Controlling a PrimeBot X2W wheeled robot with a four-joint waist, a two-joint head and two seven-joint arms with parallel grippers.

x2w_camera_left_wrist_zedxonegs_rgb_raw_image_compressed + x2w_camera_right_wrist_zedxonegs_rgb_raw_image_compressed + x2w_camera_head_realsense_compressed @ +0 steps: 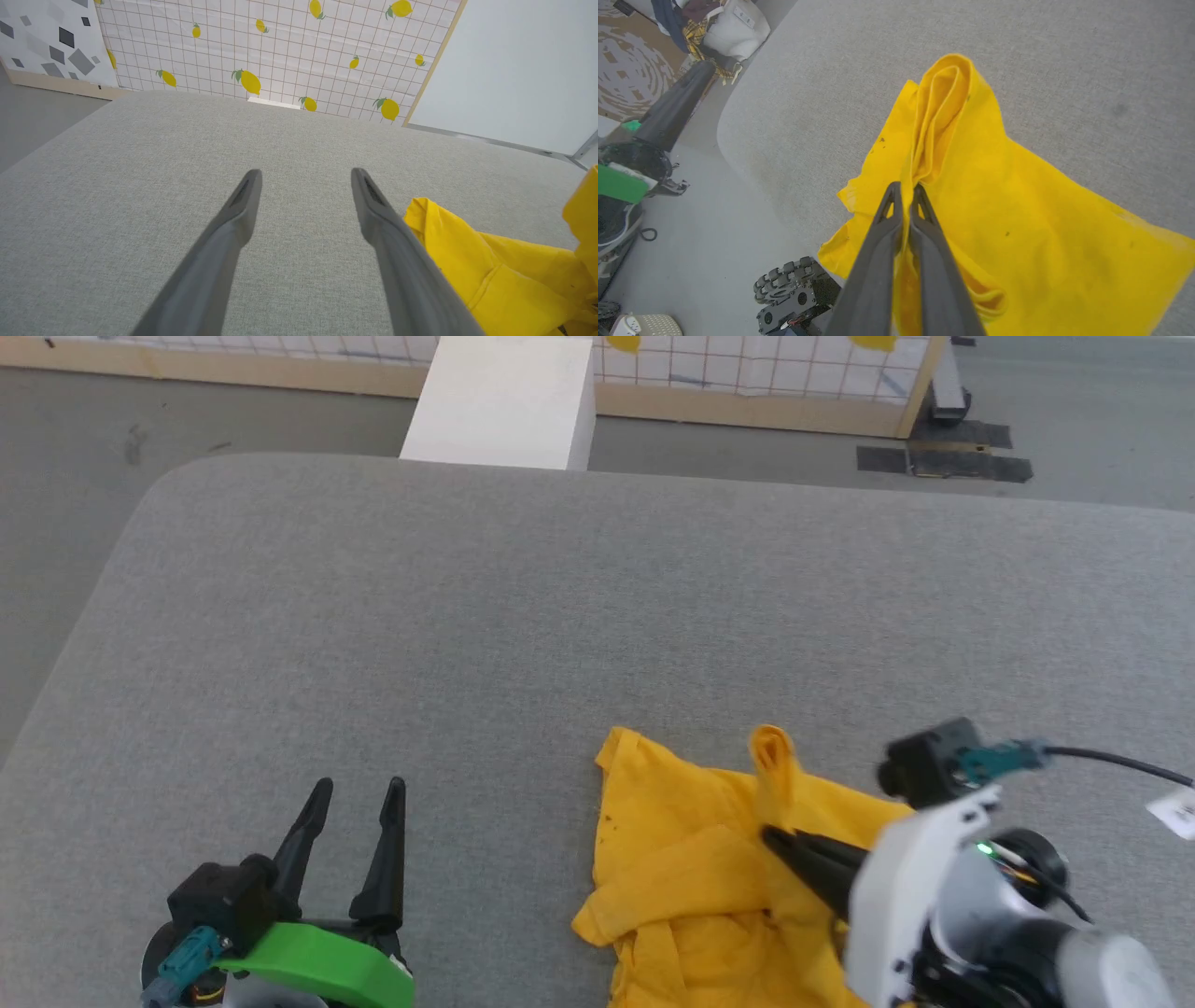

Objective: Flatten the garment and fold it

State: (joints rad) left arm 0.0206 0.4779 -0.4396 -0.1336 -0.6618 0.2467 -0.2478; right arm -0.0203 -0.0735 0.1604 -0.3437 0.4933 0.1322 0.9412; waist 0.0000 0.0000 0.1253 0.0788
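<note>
The garment (691, 859) is a bright yellow T-shirt lying crumpled at the near right of the grey table (523, 616), inside out or face down, so its print is hidden. My right gripper (770, 837) is shut on a fold of the garment (971, 186), and a pinched ridge of cloth rises beyond its fingertips (920, 191). My left gripper (357, 791) stands open over bare table at the near left, well to the left of the shirt. In the left wrist view its fingers (243, 196) are spread wide with nothing between them, and the garment (490, 266) lies to their right.
A white box (504, 401) stands behind the table's far edge, before a lemon-print grid wall (289, 51). The table's near edge and the robot's wheeled base (794, 294) appear in the right wrist view, with bags (724, 28) on the floor beyond.
</note>
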